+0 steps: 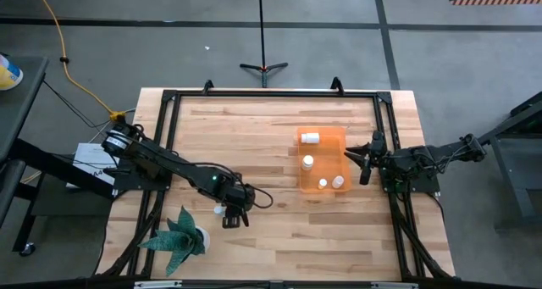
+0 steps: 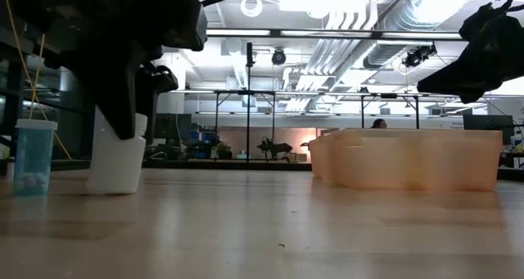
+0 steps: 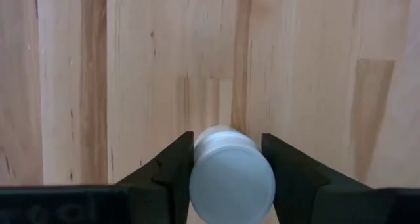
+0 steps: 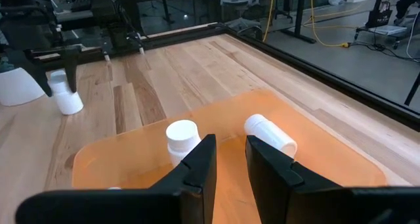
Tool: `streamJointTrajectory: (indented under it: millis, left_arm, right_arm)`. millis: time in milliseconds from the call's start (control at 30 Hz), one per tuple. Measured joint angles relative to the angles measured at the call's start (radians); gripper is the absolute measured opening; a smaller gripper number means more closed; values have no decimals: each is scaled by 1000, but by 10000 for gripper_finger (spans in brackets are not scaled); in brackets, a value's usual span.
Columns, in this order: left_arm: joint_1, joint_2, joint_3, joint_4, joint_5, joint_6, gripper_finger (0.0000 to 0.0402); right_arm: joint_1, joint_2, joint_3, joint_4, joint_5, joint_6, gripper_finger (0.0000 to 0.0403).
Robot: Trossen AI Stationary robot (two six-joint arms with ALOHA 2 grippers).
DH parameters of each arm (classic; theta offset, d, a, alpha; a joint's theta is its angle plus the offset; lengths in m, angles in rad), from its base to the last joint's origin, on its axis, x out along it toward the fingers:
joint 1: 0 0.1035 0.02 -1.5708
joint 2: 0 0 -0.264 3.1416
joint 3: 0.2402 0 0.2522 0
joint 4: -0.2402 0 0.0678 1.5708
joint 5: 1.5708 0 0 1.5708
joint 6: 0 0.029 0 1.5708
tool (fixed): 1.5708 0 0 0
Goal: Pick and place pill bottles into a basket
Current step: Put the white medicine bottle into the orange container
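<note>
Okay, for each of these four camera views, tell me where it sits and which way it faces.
High view: overhead, looking straight down; both arms, orange bin.
Low view: at tabletop height, looking level across; left pincer on a pill bottle.
Left wrist view: on the left arm, facing down; its fingers flank the bottle.
Right wrist view: on the right arm, above the bin; right pincer.
Shared: the bin appears in the high, low and right wrist views.

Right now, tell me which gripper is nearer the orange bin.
Right. The right gripper sits at the orange bin's right edge; the left gripper is well off to its left, straddling a pill bottle.
</note>
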Motion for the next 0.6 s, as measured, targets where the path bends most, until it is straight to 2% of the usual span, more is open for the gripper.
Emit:
streamJointTrajectory:
  millis: [167,400,600]
  left_arm:
    - [0,-3,30,-34,-27,61,190]
    - [18,-13,215,-131,-89,235,196]
    - [112,-14,377,-137,-83,424,192]
  right_arm:
    - [0,6,0,2,2,0,74]
    - [0,6,0,72,-8,-30,74]
    - [0,22,0,211,-233,-148,79]
